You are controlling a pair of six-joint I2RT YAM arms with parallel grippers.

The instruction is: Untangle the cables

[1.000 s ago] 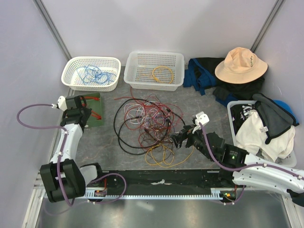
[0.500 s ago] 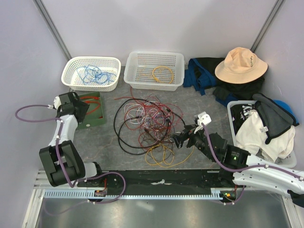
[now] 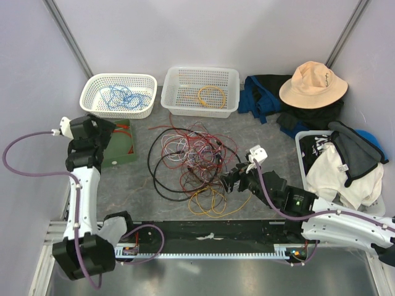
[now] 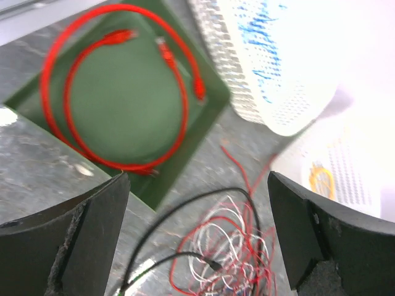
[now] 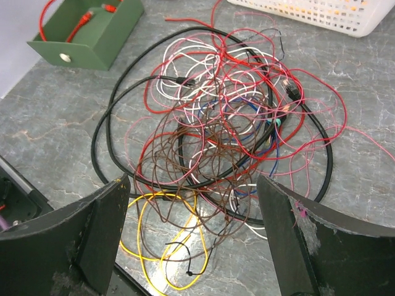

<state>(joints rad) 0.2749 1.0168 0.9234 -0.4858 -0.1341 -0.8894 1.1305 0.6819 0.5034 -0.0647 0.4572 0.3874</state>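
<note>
Left hand point(image 4: 197, 185) shifted; cables point(image 3: 191, 163) one heap, two baskets point(image 3: 117, 76).

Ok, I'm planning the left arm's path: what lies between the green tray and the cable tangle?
Only bare table; the green tray and cable tangle lie apart, clearest in the top view.

Lab cell: panel walls point(image 3: 203, 31), marbled table point(image 3: 133, 185)

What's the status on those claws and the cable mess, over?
Cables in one knotted heap. Right claw open at its near edge. Left claw open beside green tray. Nothing blocking.
</note>
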